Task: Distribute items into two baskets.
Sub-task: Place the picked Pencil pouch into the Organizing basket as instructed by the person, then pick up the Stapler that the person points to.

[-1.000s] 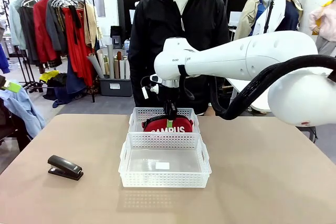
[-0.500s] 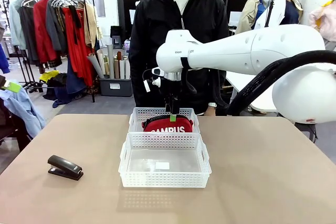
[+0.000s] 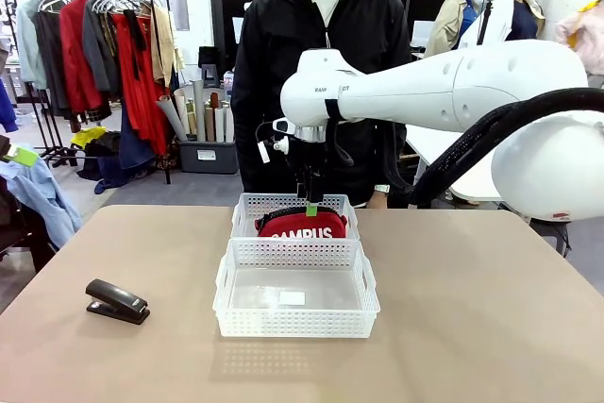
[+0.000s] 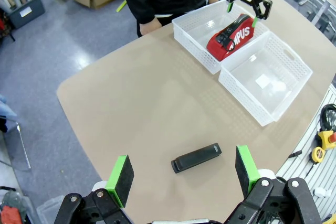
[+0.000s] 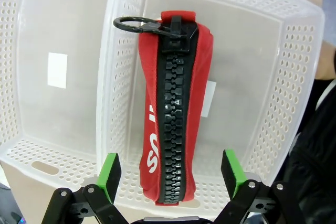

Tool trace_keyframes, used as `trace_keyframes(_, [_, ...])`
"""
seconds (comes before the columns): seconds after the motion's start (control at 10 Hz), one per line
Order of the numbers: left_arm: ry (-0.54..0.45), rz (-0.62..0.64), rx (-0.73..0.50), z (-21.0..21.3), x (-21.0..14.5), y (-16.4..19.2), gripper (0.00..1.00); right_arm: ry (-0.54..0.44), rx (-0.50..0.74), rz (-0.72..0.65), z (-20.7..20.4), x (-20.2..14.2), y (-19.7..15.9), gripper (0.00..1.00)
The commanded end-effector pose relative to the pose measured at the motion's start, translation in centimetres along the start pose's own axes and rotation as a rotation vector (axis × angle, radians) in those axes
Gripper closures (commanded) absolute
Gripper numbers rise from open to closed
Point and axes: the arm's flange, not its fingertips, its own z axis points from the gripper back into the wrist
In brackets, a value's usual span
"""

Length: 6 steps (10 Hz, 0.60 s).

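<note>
From where I stand, the two white baskets sit one behind the other in the middle of the tabletop, their long walls touching. The far basket lies at 12 o'clock of the near basket, just in front of the person in a black jacket.

The red pouch lies inside the far basket with its "CAMPUS" lettering facing the robot. In the right wrist view its black zipper faces up and the ring pull sits at the 12 o'clock end.

The right fingers hang straight above the pouch, spread wide on either side of it. They hold nothing and do not touch it.

The black stapler rests flat on the tabletop, well apart from the baskets, at about 8 o'clock of the near one.

The left fingers are high over the tabletop, spread wide and empty. In the left wrist view the stapler lies below them, between the two green pads.
</note>
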Motion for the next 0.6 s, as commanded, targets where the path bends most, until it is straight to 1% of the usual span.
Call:
trace_keyframes(0.0, [-0.013, -0.013, -0.015, -0.03, -0.05, 0.05, 0.0, -0.001, -0.004, 0.0, 0.18, -0.02, -0.01, 0.0])
trace_keyframes(0.5, [-0.013, -0.013, -0.015, -0.03, -0.05, 0.05, 0.0, -0.001, -0.004, 0.0, 0.18, -0.02, -0.01, 0.0])
